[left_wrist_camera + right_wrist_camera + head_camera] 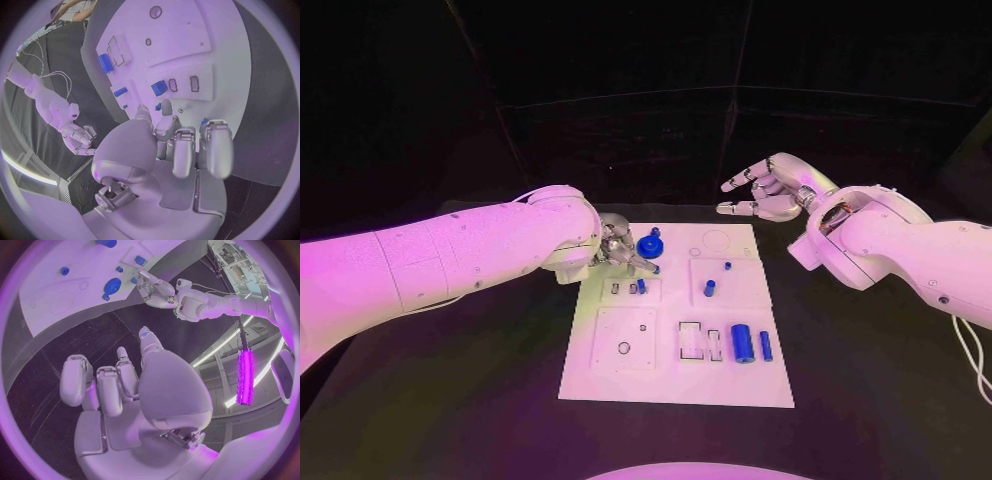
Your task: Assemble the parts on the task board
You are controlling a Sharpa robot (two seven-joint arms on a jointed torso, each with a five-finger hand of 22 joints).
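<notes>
Part: I see a round blue part (651, 247) at the task board's (678, 385) far-left corner, on the board.
Left hand (615, 250): beside that part; grip unclear to me.
Right hand (764, 190): hovering beyond the board, fingers apart, empty.
Risk: I judge a misaligned push could jam or tip it.
Hidden: fingertip contact.

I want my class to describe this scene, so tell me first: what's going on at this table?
A two-armed robot is working over a white task board that carries small blue parts. Its left robot hand is down at the board's far left area, beside a round blue part; whether it grips anything cannot be told. The right robot hand hangs off the board's far right corner, fingers apart, holding nothing. Two blue cylinders lie near the board's near right edge.
</notes>
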